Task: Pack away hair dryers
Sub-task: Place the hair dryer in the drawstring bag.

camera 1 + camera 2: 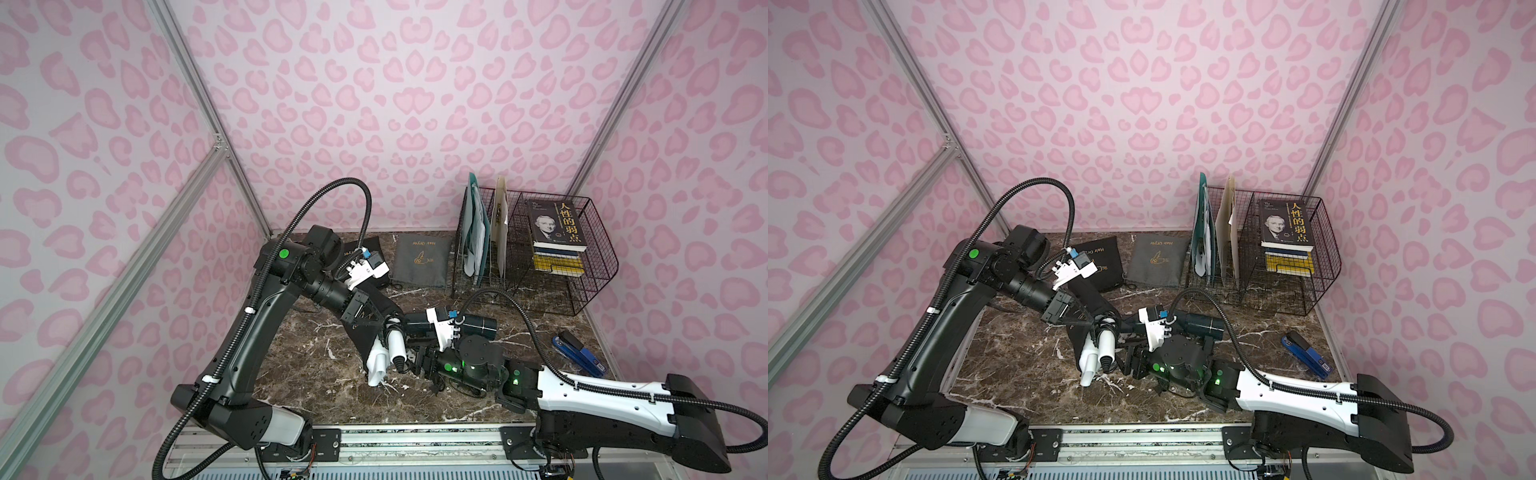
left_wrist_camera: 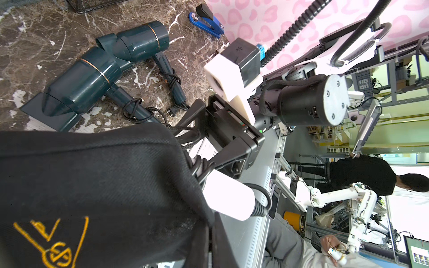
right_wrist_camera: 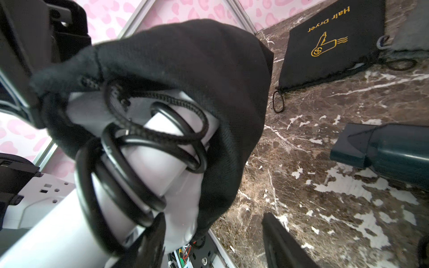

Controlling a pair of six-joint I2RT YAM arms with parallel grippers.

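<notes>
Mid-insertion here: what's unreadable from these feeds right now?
White hair dryer: partly inside the black pouch; fabric hides the rest in the wrist views.
Left end effector: fingertips hard to make out in both top views.
Right end effector: fingers blurred at the right wrist view's edge; contact with the dryer unclear.
Teal hair dryers: mostly covered by the right arm in both top views.

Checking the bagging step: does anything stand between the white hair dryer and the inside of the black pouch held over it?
Yes. The white hair dryer is partly in the black pouch; at the mouth its own coiled cord bunches round the handle and the drawstring loops across it. Nothing else visible blocks it.
</notes>
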